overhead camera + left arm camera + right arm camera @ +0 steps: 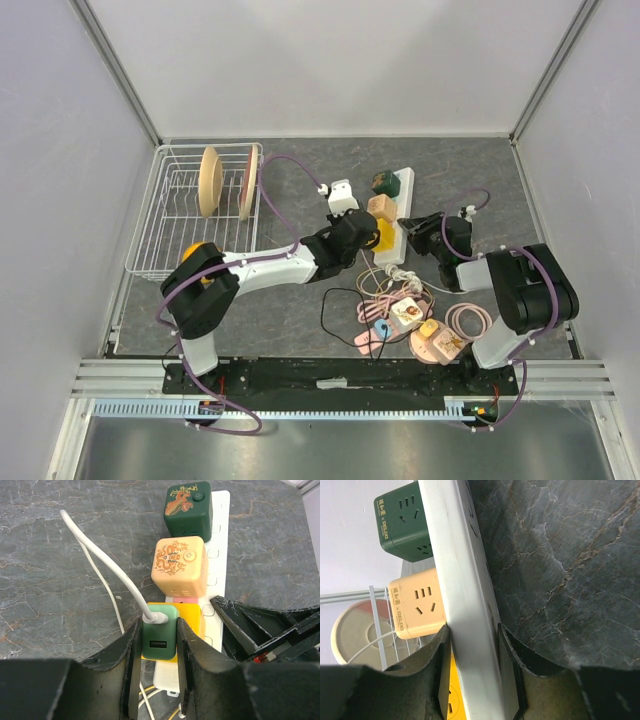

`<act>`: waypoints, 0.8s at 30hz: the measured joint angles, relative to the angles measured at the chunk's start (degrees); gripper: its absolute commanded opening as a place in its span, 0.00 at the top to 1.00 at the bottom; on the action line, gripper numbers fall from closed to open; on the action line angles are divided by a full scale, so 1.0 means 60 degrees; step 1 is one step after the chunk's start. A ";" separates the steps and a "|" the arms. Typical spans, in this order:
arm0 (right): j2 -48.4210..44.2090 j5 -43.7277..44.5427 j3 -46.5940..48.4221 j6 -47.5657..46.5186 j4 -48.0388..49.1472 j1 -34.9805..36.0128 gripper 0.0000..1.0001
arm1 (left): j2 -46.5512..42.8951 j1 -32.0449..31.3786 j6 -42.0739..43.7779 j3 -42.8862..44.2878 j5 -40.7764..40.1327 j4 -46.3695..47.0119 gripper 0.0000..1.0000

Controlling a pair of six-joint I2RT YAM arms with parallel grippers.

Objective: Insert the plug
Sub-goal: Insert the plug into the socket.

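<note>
Plug under inspection: a green plug (pixel 159 641) with a USB port on its upper face and a white cable (pixel 100 555) leaving its far end. The left gripper (pixel 157 630) holds it, one finger pressed against each side. The green plug sits at the near end of the power strip (pixel 220 535), close against the left side of a yellow socket cube (pixel 192 616). Whether its pins are seated cannot be determined; the underside is hidden.

The right gripper (pixel 472 637) is closed on the right edge of the power strip, one finger above and one beneath, just to the right of the yellow socket cube. In the left wrist view its black fingers (pixel 250 622) are at the right edge of the strip.

Further along the strip, a peach socket cube (pixel 179 566) stands just beyond the yellow one, and a dark green socket cube (pixel 189 509) beyond that. Both carry a dragon motif and a round button on top.

The white cable runs away to the left over the grey marbled table (pixel 45 580).

The top view shows the arm's white camera housing (pixel 342 195) near the far side of the left gripper. A wire dish rack (pixel 175 235) at far left holds two plates on edge. A cluster of assorted plugs and coiled cables (pixel 410 315) lies near the front, between the two arm bases.
</note>
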 measured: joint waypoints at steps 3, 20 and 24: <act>0.0066 -0.0007 -0.0095 0.0117 0.0222 -0.0047 1.00 | 0.0069 -0.0022 0.0011 0.0062 -0.0040 0.0047 0.98; 0.0678 -0.0226 -0.0492 0.0455 0.1657 -0.0244 1.00 | 0.0127 0.0004 -0.0022 -0.0160 0.0608 0.0896 0.98; 0.0765 -0.0229 -0.0492 0.0455 0.1778 -0.0288 1.00 | 0.0441 0.0000 0.0095 0.0331 0.0608 0.0656 0.98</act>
